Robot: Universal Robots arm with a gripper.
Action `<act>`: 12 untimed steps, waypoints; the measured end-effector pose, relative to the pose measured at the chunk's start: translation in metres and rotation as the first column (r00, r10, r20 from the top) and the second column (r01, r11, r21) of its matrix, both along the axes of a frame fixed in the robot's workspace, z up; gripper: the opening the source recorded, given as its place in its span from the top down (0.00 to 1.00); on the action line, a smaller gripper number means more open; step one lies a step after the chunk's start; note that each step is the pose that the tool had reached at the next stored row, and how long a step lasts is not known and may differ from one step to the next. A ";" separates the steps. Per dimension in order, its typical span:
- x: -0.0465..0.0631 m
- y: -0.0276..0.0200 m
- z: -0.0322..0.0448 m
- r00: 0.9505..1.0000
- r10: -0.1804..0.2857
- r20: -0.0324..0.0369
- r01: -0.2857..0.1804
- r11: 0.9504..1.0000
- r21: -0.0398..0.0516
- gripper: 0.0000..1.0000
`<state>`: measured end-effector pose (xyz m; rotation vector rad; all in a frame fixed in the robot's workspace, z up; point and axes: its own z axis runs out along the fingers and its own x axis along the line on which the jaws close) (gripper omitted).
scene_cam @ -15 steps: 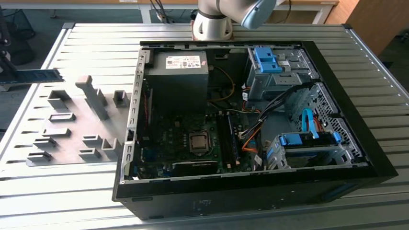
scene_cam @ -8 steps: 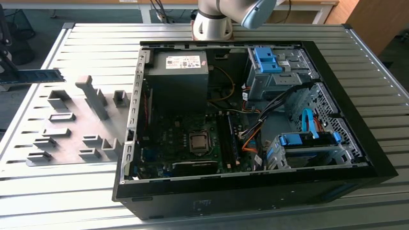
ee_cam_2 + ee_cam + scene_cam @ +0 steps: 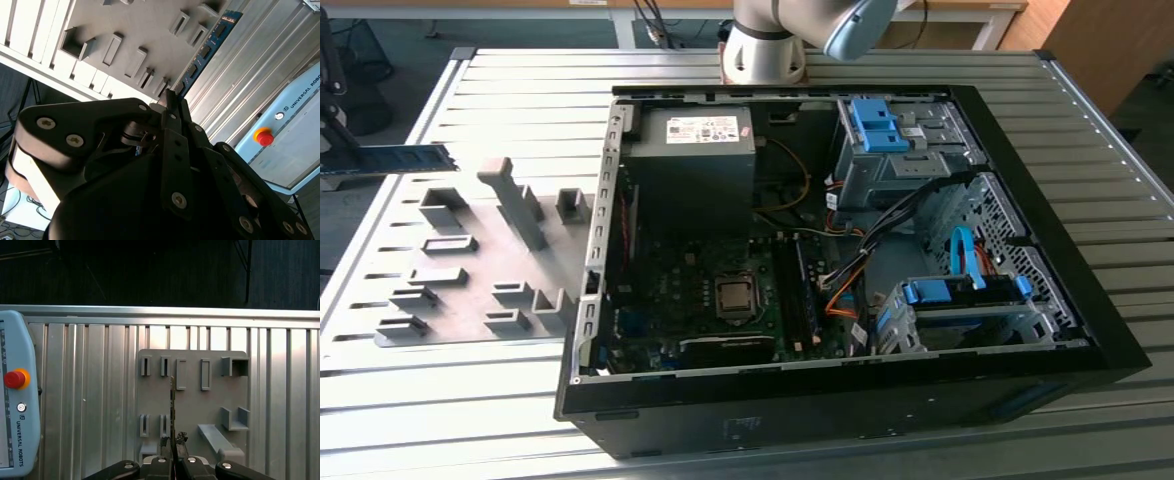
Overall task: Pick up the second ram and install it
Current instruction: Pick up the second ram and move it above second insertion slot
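The second ram [image 3: 408,158] is a thin bluish-green stick held level above the table's far left in the exterior view, over the grey holder plate [image 3: 467,262]. My gripper [image 3: 334,160] is shut on its end at the picture's edge. In the second wrist view the second ram [image 3: 202,52] runs out from the fingertips of the gripper [image 3: 170,100] over the plate. The first wrist view shows the second ram [image 3: 172,400] edge-on, clamped in the gripper [image 3: 173,442]. The open computer case [image 3: 594,300] lies to the exterior view's right, with black memory slots [image 3: 798,290] beside the processor.
The grey holder plate carries several raised brackets and one tall post [image 3: 520,200]. A pale blue teach pendant [image 3: 15,395] with a red stop button lies on the ribbed metal table [image 3: 494,420]. Cables and blue drive bays [image 3: 947,295] crowd the case's right side. The arm's base [image 3: 761,45] stands behind the case.
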<state>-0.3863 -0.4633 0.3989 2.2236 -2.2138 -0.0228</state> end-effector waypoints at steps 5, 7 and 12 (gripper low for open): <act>0.004 0.0000 0.0000 1.000 0.000 0.000 0.000 1.000 0.000 0.86; 0.006 0.0000 -0.0001 1.000 0.000 0.000 0.000 1.000 0.000 0.86; 0.017 0.0000 0.0000 1.000 0.000 0.000 0.000 1.000 0.000 0.86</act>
